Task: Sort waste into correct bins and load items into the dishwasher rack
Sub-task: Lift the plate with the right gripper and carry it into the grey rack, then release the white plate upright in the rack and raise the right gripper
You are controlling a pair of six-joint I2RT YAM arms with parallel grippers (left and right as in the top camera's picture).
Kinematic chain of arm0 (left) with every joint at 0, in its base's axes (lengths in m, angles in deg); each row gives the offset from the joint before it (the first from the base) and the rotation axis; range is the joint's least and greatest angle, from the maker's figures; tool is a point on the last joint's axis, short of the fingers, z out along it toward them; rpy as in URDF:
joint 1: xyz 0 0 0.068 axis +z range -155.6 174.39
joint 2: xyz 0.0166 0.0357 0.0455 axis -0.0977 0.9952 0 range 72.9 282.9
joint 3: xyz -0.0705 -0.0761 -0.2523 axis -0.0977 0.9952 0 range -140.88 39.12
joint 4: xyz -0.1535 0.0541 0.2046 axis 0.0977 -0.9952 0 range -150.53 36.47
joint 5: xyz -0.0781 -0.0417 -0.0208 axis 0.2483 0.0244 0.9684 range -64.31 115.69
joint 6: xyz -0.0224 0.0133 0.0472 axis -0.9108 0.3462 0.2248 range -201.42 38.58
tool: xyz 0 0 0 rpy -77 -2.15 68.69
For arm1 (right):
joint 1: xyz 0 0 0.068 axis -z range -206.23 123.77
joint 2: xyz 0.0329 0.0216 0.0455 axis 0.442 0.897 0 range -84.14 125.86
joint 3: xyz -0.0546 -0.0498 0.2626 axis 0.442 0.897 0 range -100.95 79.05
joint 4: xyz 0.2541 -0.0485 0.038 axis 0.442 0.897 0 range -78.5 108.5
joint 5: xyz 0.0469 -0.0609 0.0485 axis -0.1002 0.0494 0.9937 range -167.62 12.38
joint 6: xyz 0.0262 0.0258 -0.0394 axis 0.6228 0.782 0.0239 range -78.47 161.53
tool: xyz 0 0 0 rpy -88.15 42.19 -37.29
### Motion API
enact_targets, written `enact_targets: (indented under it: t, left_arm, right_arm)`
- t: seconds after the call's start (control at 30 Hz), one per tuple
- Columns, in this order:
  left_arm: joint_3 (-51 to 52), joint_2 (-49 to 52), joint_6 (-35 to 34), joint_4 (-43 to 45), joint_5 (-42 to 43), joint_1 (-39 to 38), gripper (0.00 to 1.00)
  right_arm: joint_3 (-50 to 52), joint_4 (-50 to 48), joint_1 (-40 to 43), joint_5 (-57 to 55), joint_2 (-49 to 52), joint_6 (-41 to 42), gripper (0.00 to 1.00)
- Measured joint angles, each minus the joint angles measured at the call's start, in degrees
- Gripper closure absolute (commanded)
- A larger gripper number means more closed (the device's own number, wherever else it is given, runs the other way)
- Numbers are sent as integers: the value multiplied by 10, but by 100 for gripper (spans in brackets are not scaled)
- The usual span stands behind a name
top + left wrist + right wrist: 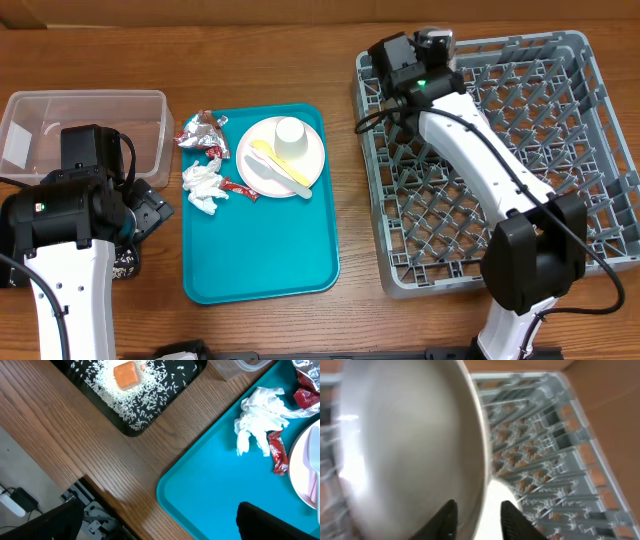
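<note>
Up at the 11 o'clock corner of the dishwasher rack: right gripper, fingers nearly closed, opening around the rim of a pale grey plate. Plate on edge above the pegs, blurred in the wrist view; can't tell whether it touches the rack.

Down at 8 o'clock of the table: left gripper, fingers spread wide, holding nothing, hanging over the wood between the black tray and the teal tray.

Containers:
- Black tray: loose white rice scattered inside, orange food cube sitting in it.
- Clear tub: at 12 o'clock of the left arm, contents not readable.
- Teal tray: white plate at 1 o'clock, carrying a white cup, yellow fork and white cutlery. Foil wrapper at 11 o'clock, half over the tray's edge. White napkin at 10 o'clock, red packet just beside it, between napkin and plate.
</note>
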Motion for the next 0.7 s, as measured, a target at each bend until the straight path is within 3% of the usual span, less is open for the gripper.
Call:
enact_targets:
  t: [0.13,0.2,0.5,0.7]
  left_arm:
    - [0,0,0,1,4,0,0]
    - [1,0,0,1,9,0,0]
    - [3,0,0,-1,18,0,0]
    - [3,0,1,-1,31,0,0]
  right_arm:
    - [-72,67,3,90,0,12,19]
    - [-119,104,13,141,0,13,9]
    - [-341,251,90,429,0,-6,2]
    - [-373,269,96,622,-5,-57,0]
